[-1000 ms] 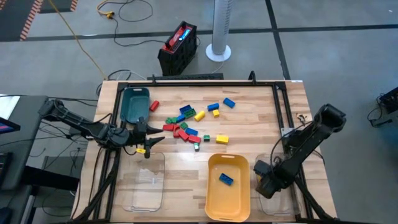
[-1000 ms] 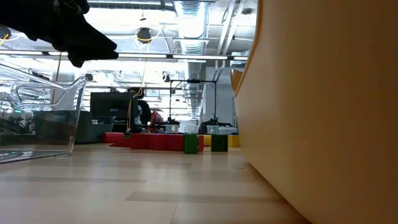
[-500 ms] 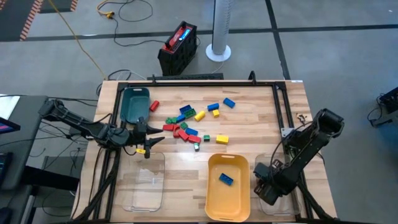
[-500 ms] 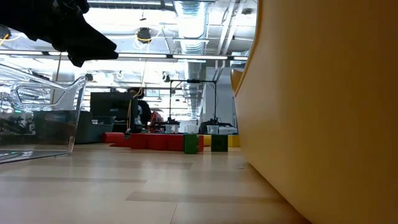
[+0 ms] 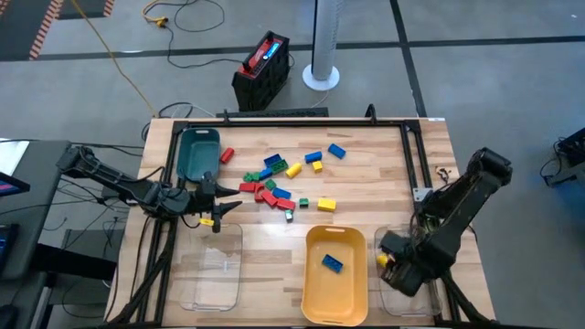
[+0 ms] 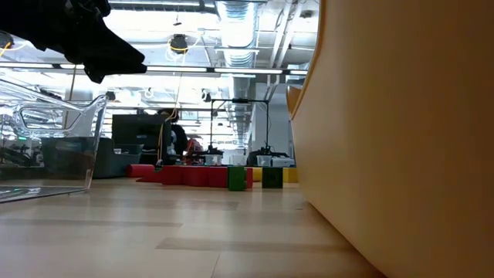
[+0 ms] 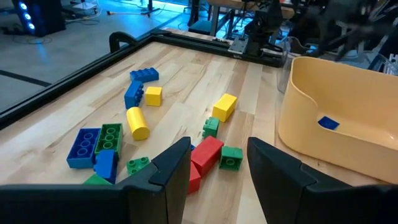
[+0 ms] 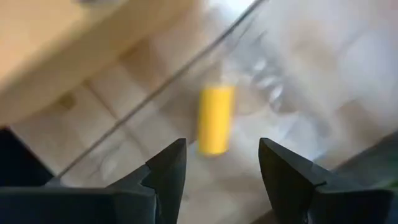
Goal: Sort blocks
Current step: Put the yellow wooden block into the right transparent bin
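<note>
i see the right gripper (image 8: 217, 165) spread wide and holding nothing, with a yellow block (image 8: 215, 119) just ahead of its fingers, inside the clear tray (image 5: 402, 294) right of the yellow tray (image 5: 335, 283). since a second ago my right arm has risen higher above that tray. the left gripper (image 7: 217, 168), open, hangs near the block pile (image 5: 279, 183).

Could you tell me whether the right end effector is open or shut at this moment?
Open. The right end effector shows a clear gap between its fingers, with a yellow block loose beyond them over the clear tray.
</note>
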